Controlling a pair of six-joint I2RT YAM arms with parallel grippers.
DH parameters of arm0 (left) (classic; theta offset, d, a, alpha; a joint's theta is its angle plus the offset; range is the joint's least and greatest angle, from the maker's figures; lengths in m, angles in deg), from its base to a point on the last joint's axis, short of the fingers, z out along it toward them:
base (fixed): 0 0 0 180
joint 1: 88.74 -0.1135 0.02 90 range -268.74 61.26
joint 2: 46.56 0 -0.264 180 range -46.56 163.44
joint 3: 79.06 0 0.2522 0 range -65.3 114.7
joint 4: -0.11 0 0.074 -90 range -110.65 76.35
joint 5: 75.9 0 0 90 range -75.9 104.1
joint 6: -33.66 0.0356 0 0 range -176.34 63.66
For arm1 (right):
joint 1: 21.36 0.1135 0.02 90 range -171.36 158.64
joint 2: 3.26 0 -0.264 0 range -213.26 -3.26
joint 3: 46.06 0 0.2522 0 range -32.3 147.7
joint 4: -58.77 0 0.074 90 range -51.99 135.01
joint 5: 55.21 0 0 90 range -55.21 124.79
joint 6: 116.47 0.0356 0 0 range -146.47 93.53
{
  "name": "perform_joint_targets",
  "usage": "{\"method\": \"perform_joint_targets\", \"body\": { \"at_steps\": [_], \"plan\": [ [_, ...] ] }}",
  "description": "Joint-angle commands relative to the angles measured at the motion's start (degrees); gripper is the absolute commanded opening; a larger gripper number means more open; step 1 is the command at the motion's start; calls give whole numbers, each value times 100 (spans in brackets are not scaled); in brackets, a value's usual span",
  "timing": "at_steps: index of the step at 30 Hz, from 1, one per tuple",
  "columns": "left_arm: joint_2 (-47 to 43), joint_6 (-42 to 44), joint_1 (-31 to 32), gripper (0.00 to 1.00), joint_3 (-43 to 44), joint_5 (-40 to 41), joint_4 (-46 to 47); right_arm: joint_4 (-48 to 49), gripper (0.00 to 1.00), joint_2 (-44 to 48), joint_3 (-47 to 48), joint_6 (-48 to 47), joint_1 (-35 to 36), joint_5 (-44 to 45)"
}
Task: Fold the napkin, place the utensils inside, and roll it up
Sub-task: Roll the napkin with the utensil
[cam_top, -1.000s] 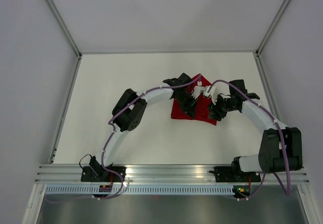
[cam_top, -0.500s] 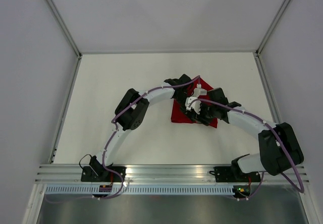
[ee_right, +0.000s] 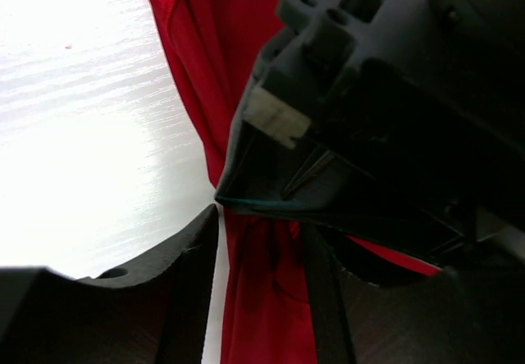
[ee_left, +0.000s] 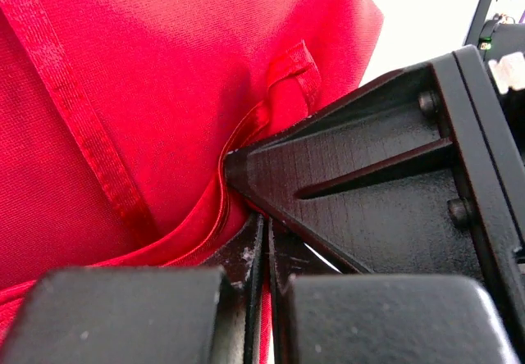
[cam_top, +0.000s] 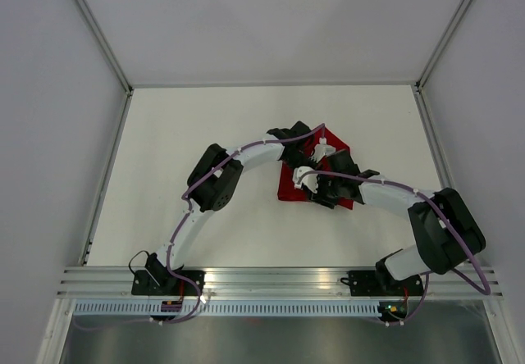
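The red napkin lies folded and bunched on the white table, mostly under both grippers. My left gripper is over its middle. In the left wrist view the left gripper is shut on a thin fold of the napkin. My right gripper is close beside it, at the near side. In the right wrist view the right gripper is open and straddles a bunched fold of the napkin. A thin teal strip shows under the left gripper's finger, perhaps the knife's handle; the rest of the knife is hidden.
The white table is walled by grey panels, with a metal rail along the near edge. The two arms crowd together over the napkin, and the right arm's finger fills the right of the left wrist view.
My right gripper has swung left from the napkin's right edge to over the napkin, next to the left gripper. The left gripper has hardly moved.
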Motion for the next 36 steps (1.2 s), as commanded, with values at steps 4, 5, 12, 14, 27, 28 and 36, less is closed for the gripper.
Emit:
{"method": "perform_joint_targets", "body": {
  "at_steps": [4,5,12,14,27,28,36],
  "plan": [
    [200,-131,16,2,35,95,-273,12,32,-355,-49,-95,24,180],
    [183,-157,16,4,52,51,-273,-41,24,-364,-5,-78,24,154],
    [-213,-500,-11,30,228,112,-212,-796,13,-671,347,-157,6,-83],
    [-292,-745,-89,37,263,173,-151,-973,9,-716,434,-165,-37,-224],
    [-1478,-2011,-643,47,-500,1007,1141,-2868,4,-1637,1620,-815,-810,-1638],
    [-1688,-2134,-670,47,-588,1209,1368,-3063,4,-1726,1856,-903,-863,-1735],
    [-3007,-2566,-890,48,-2389,2615,2916,-4681,4,-2746,2930,-1774,-1453,-2246]
  ]
}}
